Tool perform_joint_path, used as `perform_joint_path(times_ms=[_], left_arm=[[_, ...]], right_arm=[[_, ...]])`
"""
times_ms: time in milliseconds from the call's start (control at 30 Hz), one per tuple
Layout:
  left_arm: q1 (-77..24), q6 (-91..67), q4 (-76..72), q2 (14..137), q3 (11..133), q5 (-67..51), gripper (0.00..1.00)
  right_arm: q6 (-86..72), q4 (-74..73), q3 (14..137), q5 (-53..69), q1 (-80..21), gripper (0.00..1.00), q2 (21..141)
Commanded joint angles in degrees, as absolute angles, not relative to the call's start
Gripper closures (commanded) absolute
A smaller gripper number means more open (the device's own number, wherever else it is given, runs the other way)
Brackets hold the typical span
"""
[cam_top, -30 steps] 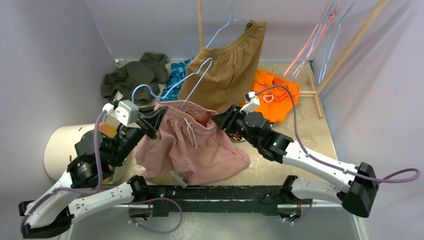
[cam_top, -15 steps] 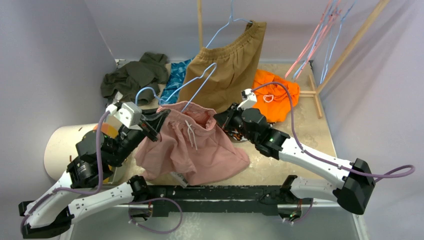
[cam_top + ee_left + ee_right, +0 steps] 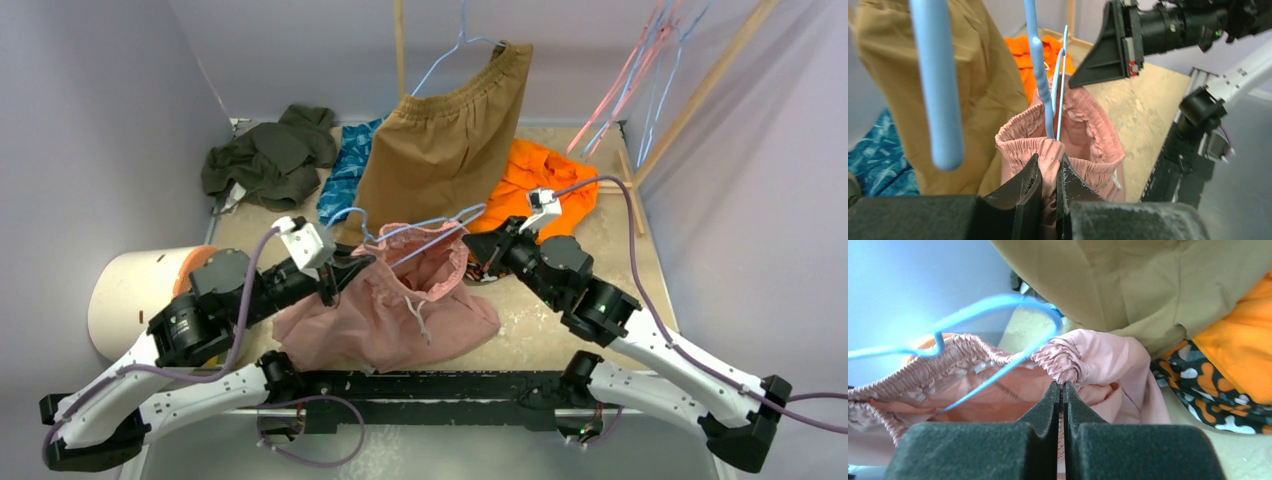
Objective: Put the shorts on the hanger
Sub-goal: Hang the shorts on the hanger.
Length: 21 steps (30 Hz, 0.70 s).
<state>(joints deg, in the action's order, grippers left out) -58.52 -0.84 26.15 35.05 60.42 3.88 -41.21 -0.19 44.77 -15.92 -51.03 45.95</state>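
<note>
At the far left a white cylinder [image 3: 130, 285] stands by the table [image 3: 640, 262] edge, with a dark green garment [image 3: 265, 160] heaped behind it; the left gripper [image 3: 335, 280] pinches the gathered waistband of the shorts [image 3: 400, 310] between nearly closed fingers [image 3: 1030, 182]; the salmon shorts lie bunched at the near middle of the table, their waist lifted and stretched open between the two grippers; the hanger [image 3: 432, 228] lies across that open waist, its light-blue wire dipping inside the band just beside the left pinch; tan-brown shorts [image 3: 450, 150] hang behind; the right gripper [image 3: 476, 244], jaws pressed together, nips the waistband's right edge; an orange garment [image 3: 525, 180] lies beyond it.
</note>
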Motion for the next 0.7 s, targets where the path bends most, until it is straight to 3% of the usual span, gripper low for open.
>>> perform_joint_path(times_ms=[0, 667], left_arm=[[-58.4, -0.5, 26.8, 36.1, 60.9, -4.0, 1.0], [-58.4, 0.3, 36.3, 34.2, 63.6, -0.7, 1.0]], right_arm=[[-39.4, -7.4, 48.9, -18.9, -50.8, 1.0, 45.5], [-42.7, -16.9, 52.5, -27.3, -50.9, 1.0, 41.0]])
